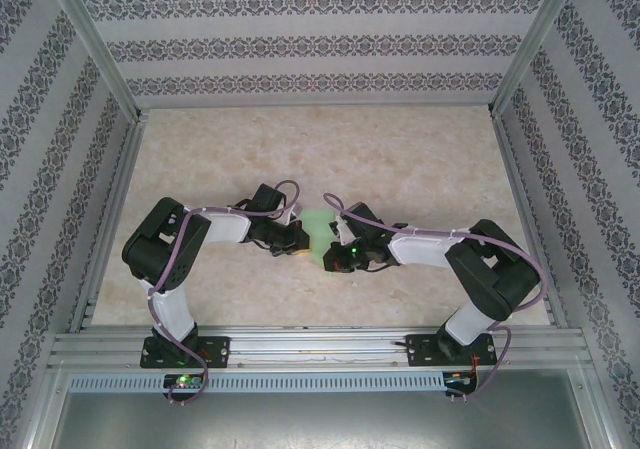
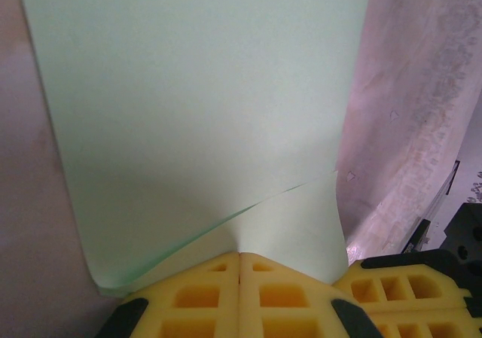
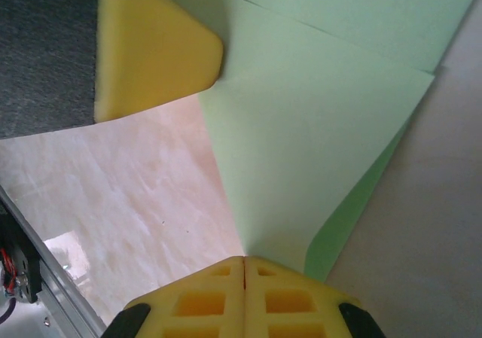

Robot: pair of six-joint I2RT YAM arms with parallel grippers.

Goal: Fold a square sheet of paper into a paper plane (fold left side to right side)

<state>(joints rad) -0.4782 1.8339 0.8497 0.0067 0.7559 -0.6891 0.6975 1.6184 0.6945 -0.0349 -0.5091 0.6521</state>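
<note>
- Between the two arms, at the middle of the worktop [image 1: 400, 159], sits the light-green sheet of paper [image 1: 318, 231]. It is partly doubled over, and one layer curls out from under another.
- Left claw [image 2: 239, 257]: its yellow pads [image 2: 203, 296] are pressed together, pinching the sheet's near edge where a slanted overlap line meets the tips.
- Right claw [image 3: 245, 260]: likewise closed tight, on a narrowing corner of the sheet. The left claw's rounded pad overlaps the paper's edge.
- Handling, as a judgement: very light, thin and limp. It bows rather than holding flat, would crease or tear under a pull, and likely slides easily on the smooth worktop.
- The best hold is probably a shallow pinch at edges or corners, with both claws moving together so the layers do not shear.
- Textures: matt paper, soft-looking pads with square cut-outs, and a pale marbled surface with a slight sheen.
</note>
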